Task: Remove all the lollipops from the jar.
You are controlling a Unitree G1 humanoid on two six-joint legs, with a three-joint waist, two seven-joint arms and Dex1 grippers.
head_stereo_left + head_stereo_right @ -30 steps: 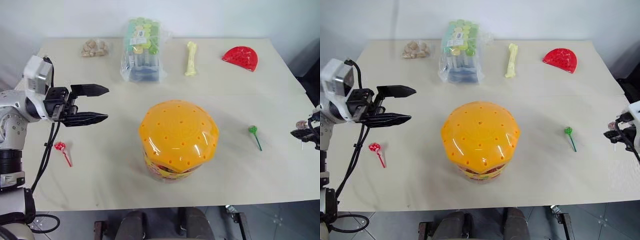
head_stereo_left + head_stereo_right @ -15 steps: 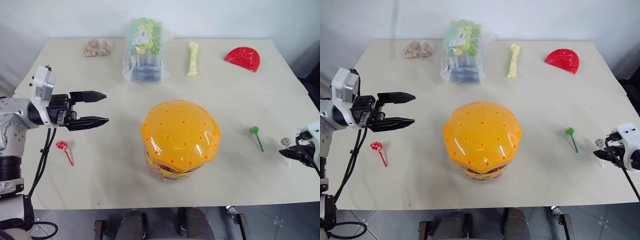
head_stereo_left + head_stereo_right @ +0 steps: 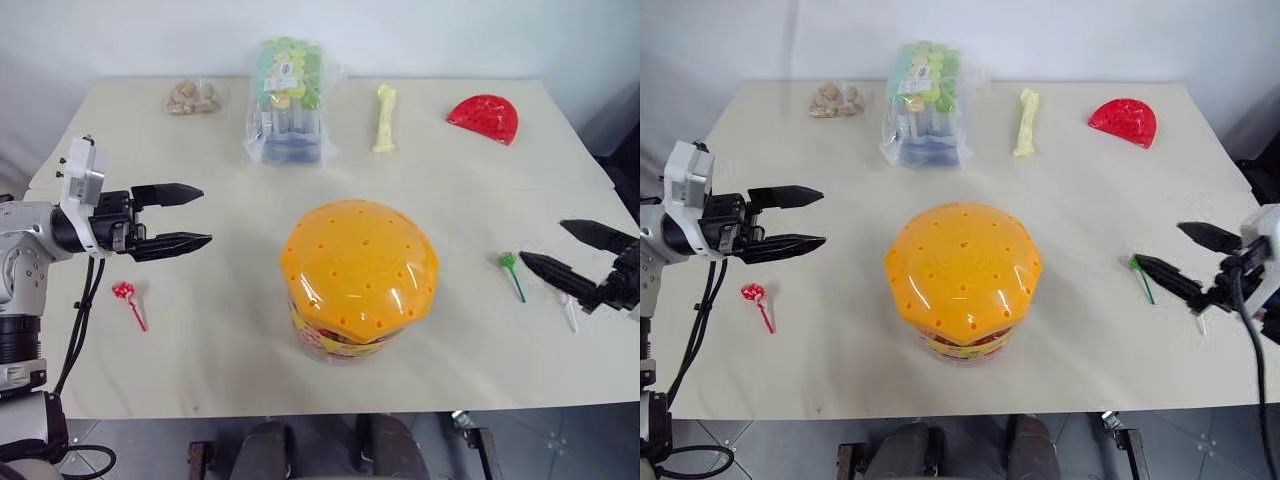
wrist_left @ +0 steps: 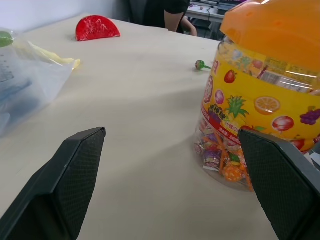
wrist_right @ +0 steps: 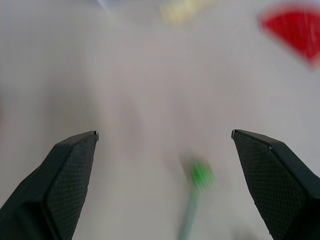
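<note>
The jar (image 3: pixel 360 275), burger-shaped with an orange holed dome, stands at the table's middle with wrapped candies in its printed base (image 4: pixel 265 100). Left of it my left gripper (image 3: pixel 205 214) hovers open and empty, pointing at the jar. A red-stick lollipop (image 3: pixel 127 297) lies below that gripper on the table. My right gripper (image 3: pixel 542 241) is open and empty, raised at the right edge. A green-stick lollipop (image 3: pixel 510 266) lies just under its fingertips. A white-stick lollipop (image 3: pixel 568 308) lies partly hidden behind that gripper.
Along the far edge lie a small bag of nuts (image 3: pixel 190 96), a clear bag of green-capped tubes (image 3: pixel 288 100), a pale yellow bone-shaped stick (image 3: pixel 382 117) and a red half-round piece (image 3: pixel 485 115). A seated person (image 4: pixel 172 10) shows beyond the table.
My right gripper has opened, let the white-stick lollipop go onto the table at the right, then risen and swung in toward the green one. The left gripper has sunk and shifted a little.
</note>
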